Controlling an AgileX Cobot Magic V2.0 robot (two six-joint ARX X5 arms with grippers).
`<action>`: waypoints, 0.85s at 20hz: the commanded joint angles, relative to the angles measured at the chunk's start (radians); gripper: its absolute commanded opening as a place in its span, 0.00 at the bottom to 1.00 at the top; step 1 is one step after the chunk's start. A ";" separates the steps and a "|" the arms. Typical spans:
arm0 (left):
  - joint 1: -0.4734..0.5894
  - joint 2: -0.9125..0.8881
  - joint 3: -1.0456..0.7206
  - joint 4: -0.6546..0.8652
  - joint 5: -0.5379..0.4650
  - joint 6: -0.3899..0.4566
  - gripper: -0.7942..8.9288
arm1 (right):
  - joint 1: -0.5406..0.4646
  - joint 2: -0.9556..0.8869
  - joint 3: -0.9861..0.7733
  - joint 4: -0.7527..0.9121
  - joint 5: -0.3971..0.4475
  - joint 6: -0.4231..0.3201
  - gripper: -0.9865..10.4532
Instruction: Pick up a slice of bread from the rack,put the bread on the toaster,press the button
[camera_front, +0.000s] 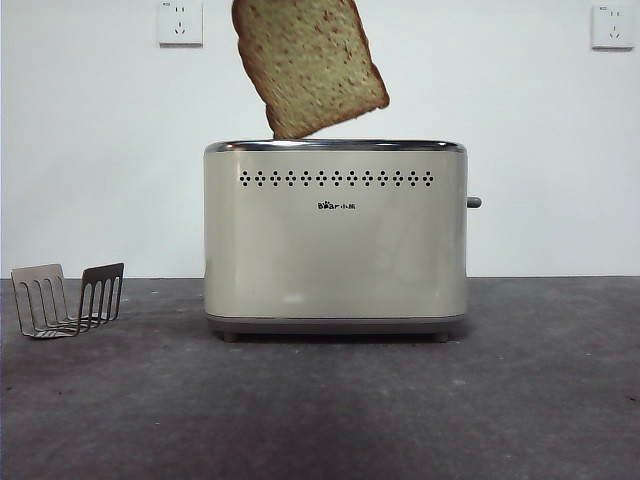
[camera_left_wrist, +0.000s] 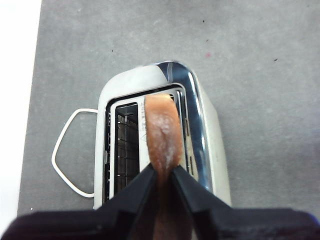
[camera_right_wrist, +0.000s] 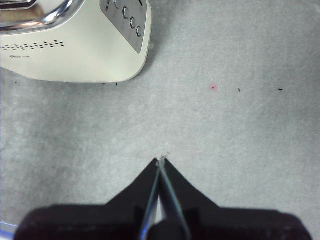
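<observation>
L fingers (camera_left_wrist: 163, 172) pinching bread (camera_front: 308, 62) above toaster (camera_front: 335, 250)

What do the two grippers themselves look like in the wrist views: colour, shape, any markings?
Both look alike: the left gripper and right gripper each have two matte black, wedge-shaped jaws tapering to narrow tips from a wide black base. No markings or cables show. The right gripper's inner jaw faces look paler.

Front camera level, both wrist cameras overhead, all sharing the toaster (camera_front: 335, 240).

Two wall sockets (camera_front: 180, 22) above a grey table (camera_front: 320, 420).
</observation>
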 joint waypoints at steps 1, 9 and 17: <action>-0.002 0.029 -0.008 0.034 0.002 0.019 0.07 | 0.000 0.002 0.001 -0.003 0.001 -0.012 0.09; -0.002 0.085 -0.008 0.022 0.009 0.031 0.07 | 0.000 0.002 0.001 -0.008 0.001 -0.012 0.09; -0.013 0.168 -0.008 0.043 -0.043 -0.030 0.08 | 0.000 0.002 0.001 -0.007 0.000 -0.012 0.09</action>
